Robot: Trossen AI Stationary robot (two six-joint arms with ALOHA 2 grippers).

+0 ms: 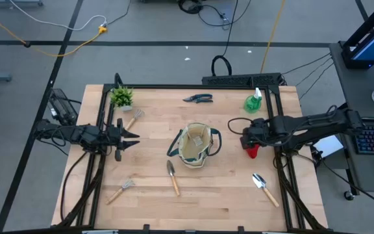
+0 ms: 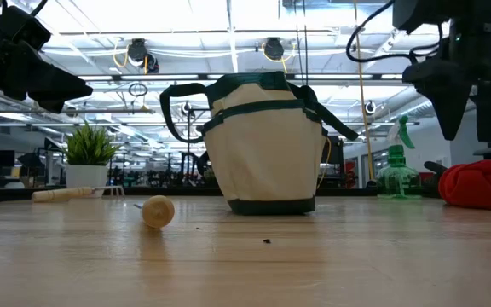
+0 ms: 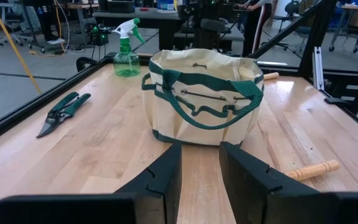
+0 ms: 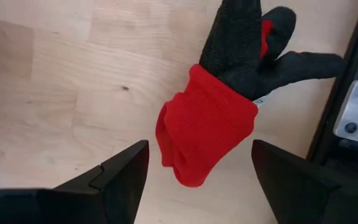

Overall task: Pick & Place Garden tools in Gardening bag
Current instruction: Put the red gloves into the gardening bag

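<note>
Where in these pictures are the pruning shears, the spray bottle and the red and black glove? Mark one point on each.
pruning shears [image 3: 62, 112]: left wrist view, on the blades near the pivot.
spray bottle [image 1: 254, 102]: high view, on the green body.
red and black glove [image 4: 207, 121]: right wrist view, on the red cuff.

Right hand [image 4: 197, 171] spread wide, pointing down; left hand [image 3: 201, 168] seemingly nearly closed, level.

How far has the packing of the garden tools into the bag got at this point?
Barely begun. Nothing shows as packed: the gardening bag looks empty from above.

In hand: the right gripper is open above the red and black glove, not gripping it; the left gripper waits at the table's left side, empty.

Left on the table: two trowels, two hand rakes, shears and spray bottle.
</note>
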